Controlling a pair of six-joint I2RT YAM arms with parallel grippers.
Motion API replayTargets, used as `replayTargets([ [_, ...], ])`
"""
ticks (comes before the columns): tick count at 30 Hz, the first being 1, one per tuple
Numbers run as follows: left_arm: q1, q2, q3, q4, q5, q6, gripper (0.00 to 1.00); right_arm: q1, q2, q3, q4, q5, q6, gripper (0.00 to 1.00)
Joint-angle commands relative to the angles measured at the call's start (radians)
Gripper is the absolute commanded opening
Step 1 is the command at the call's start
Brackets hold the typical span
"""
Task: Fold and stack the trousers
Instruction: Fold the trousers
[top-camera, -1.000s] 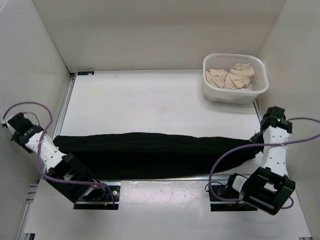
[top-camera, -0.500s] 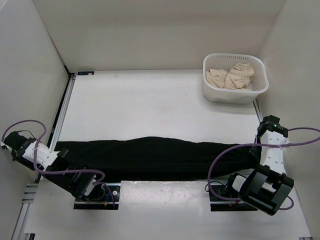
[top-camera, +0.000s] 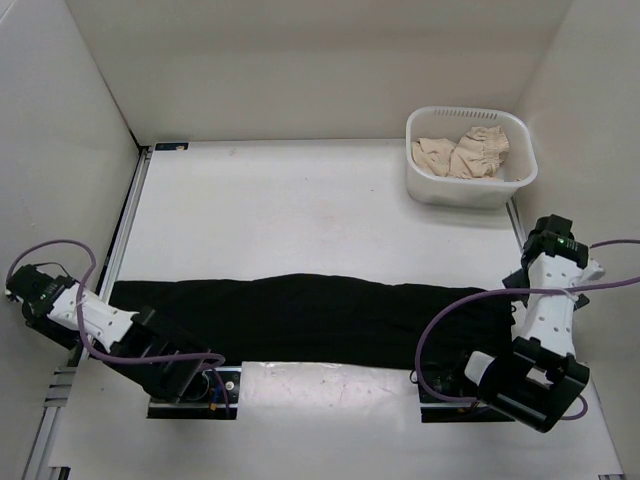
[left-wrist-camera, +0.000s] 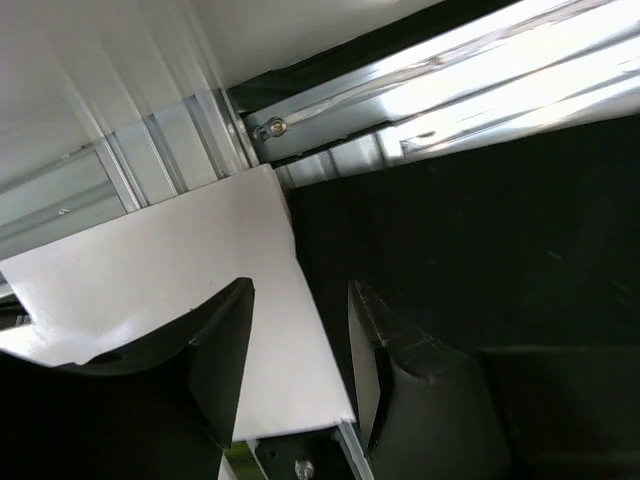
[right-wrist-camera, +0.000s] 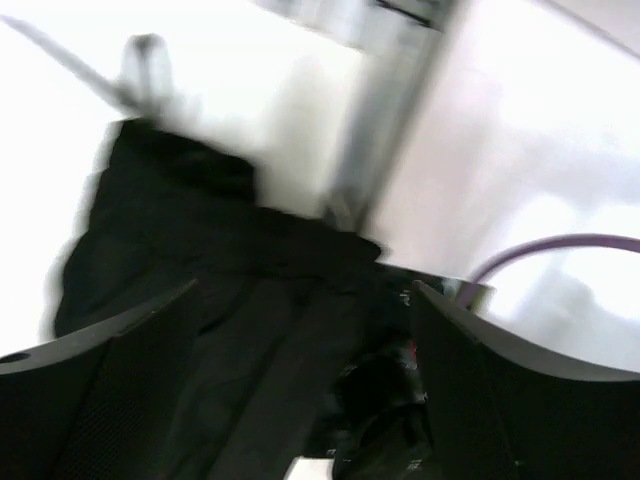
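Observation:
The black trousers (top-camera: 300, 315) lie in one long flat band across the near part of the white table (top-camera: 300, 210), almost from the left arm (top-camera: 100, 318) to the right arm (top-camera: 548, 300). In the left wrist view my left gripper (left-wrist-camera: 300, 300) is open over bare table at the trousers' (left-wrist-camera: 480, 240) left end, one finger (left-wrist-camera: 400, 370) over the cloth edge, nothing between the jaws. My right gripper (right-wrist-camera: 300, 300) is open wide above the trousers' (right-wrist-camera: 200, 260) bunched right end, in a blurred view, and holds nothing.
A white basket (top-camera: 470, 190) with beige cloth (top-camera: 462, 152) in it stands at the back right. An aluminium rail (top-camera: 125, 240) runs along the table's left edge, close to the left gripper. White walls close in on three sides. Purple cables (top-camera: 450, 315) loop by both arms.
Both grippers have opened and let go of the trousers' ends. The trousers, stretched between them before, have come a little nearer and now lie loose on the table.

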Motion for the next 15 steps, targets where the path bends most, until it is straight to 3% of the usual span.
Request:
replayTargets([
  [1, -0.035, -0.051, 0.108, -0.135, 0.078, -0.015, 0.54, 0.057, -0.018, 0.070, 0.048, -0.131, -0.037, 0.85],
  [3, -0.104, -0.034, 0.140, -0.195, 0.136, -0.015, 0.54, 0.160, -0.018, 0.047, 0.109, -0.196, -0.026, 0.77],
  [7, -0.325, 0.027, 0.044, -0.199, 0.055, -0.015, 0.51, 0.304, 0.033, -0.083, 0.188, -0.305, 0.084, 0.48],
  [8, -0.400, 0.066, 0.015, -0.151, 0.030, -0.015, 0.49, 0.344, 0.049, -0.113, 0.209, -0.322, 0.119, 0.36],
  [11, -0.485, 0.170, -0.062, -0.067, -0.060, -0.015, 0.46, 0.384, 0.159, -0.186, 0.309, -0.398, 0.142, 0.23],
  [15, -0.543, 0.320, -0.024, 0.038, -0.091, -0.015, 0.40, 0.403, 0.366, -0.159, 0.352, -0.369, 0.132, 0.10],
])
